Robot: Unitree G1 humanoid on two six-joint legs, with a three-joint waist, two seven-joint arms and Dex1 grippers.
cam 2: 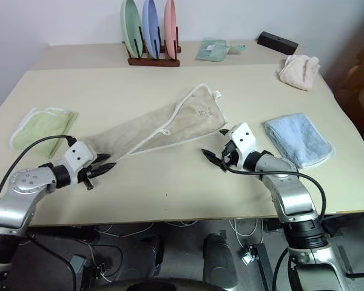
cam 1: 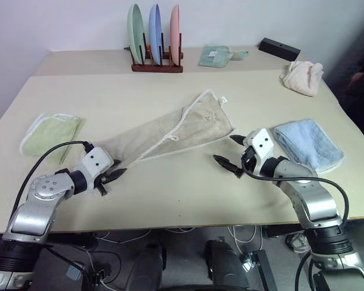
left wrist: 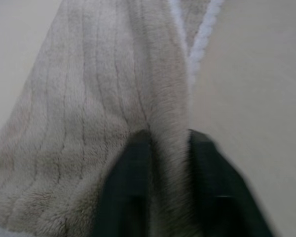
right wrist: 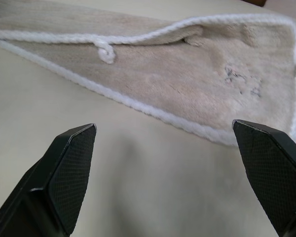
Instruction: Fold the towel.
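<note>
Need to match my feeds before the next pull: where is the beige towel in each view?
Left eye: towel lies slantwise mid-table, narrow end at the left pincer.
Right eye: towel lies the same way, mid-table.
Left wrist: towel has a fold pinched between the black fingers.
Right wrist: towel lies beyond the open pincer.
Shared landmark: white corded edge.

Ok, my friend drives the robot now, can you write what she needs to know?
Left gripper: shut on a pinched ridge of the towel at its narrow near end.
Right gripper: open, empty, hovering just short of the towel's wide end.
Towel: stretched slantwise across the table, bunched and partly doubled over, not neatly folded.
Left to do: grab the wide end, then fold.
</note>
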